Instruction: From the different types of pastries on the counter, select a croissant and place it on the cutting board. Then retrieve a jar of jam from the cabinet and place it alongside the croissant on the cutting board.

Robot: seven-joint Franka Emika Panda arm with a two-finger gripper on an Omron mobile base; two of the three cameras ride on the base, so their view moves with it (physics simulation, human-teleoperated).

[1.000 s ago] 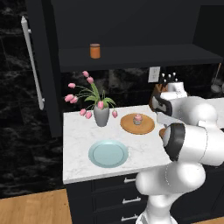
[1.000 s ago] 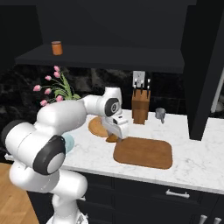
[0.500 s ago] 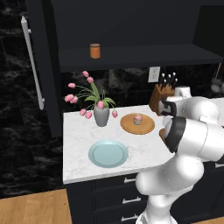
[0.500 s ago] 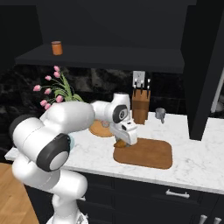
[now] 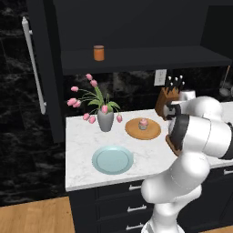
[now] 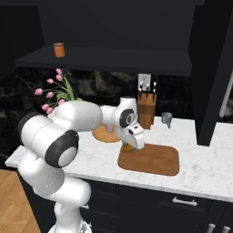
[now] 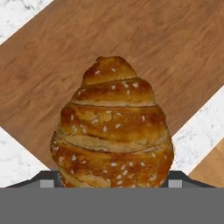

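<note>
The golden-brown croissant (image 7: 113,127) sits between the fingers of my gripper (image 7: 111,178), which is shut on it. It hangs just above the left end of the brown cutting board (image 7: 144,43). From the right base view, the gripper (image 6: 130,146) holds the croissant (image 6: 127,148) low over the board (image 6: 157,160) on the white counter (image 6: 200,170). The pink-frosted cupcake (image 5: 144,123) stands on a round wooden tray (image 5: 136,132). The jar of jam (image 5: 98,53) stands on the shelf of the dark cabinet (image 5: 136,59), and also shows as the jar (image 6: 58,49) at upper left.
A grey vase of pink tulips (image 5: 105,119) and a light blue plate (image 5: 112,159) stand on the counter's left part. A knife block (image 6: 146,112) and a small grey cup (image 6: 167,119) stand by the back wall. The open cabinet door's pale handle (image 5: 34,63) is at left.
The arm has swung right with the croissant, from beside the round tray to over the cutting board's left end. Nothing else has moved.
</note>
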